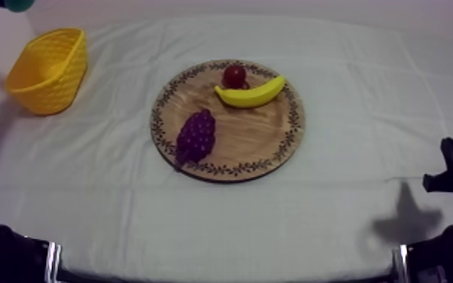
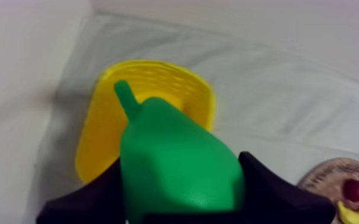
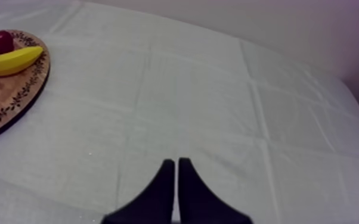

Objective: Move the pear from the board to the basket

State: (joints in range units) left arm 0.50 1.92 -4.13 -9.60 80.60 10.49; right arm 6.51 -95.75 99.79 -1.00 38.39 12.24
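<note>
Pear (image 2: 179, 161), clamped between the black fingers of my left gripper (image 2: 180, 199), hung above the yellow basket (image 2: 95, 131), its long axis running stem-first away from me toward the basket's open mouth. The near rim lay under the fruit's body, so the release seemed to call for a slight reach forward first. Open cloth (image 2: 277, 77) ringed the basket. My right gripper (image 3: 176, 173), fingers pressed together on nothing, sat over bare cloth beside the wooden board (image 3: 3, 95), well apart from the basket.
</note>
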